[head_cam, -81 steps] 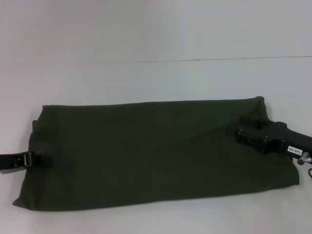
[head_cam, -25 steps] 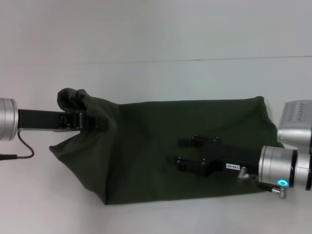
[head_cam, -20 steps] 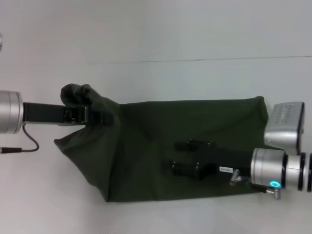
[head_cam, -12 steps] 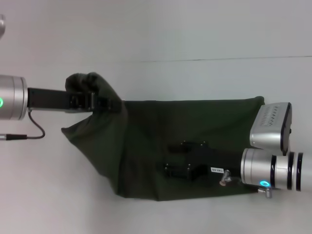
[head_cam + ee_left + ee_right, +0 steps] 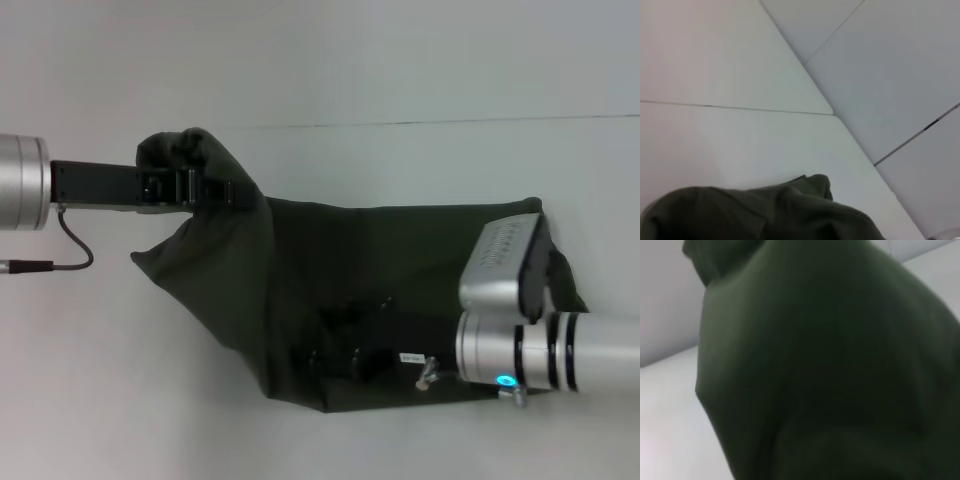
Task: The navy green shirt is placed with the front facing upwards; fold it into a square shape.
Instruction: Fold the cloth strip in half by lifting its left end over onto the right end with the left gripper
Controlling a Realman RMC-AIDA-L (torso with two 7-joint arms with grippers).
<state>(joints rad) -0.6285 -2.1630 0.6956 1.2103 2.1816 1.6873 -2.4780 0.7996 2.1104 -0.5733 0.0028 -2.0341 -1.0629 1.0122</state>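
navy green shirt [image 5: 400,270] on table [image 5: 320,80], left pincer [image 5: 215,190] gripping lifted end

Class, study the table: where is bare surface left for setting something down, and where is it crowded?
The table is bare behind the navy green shirt, along the front edge, and front-left below the left claw. It is crowded in the middle: the left claw holds the shirt's lifted end, and the right claw rests on the cloth.
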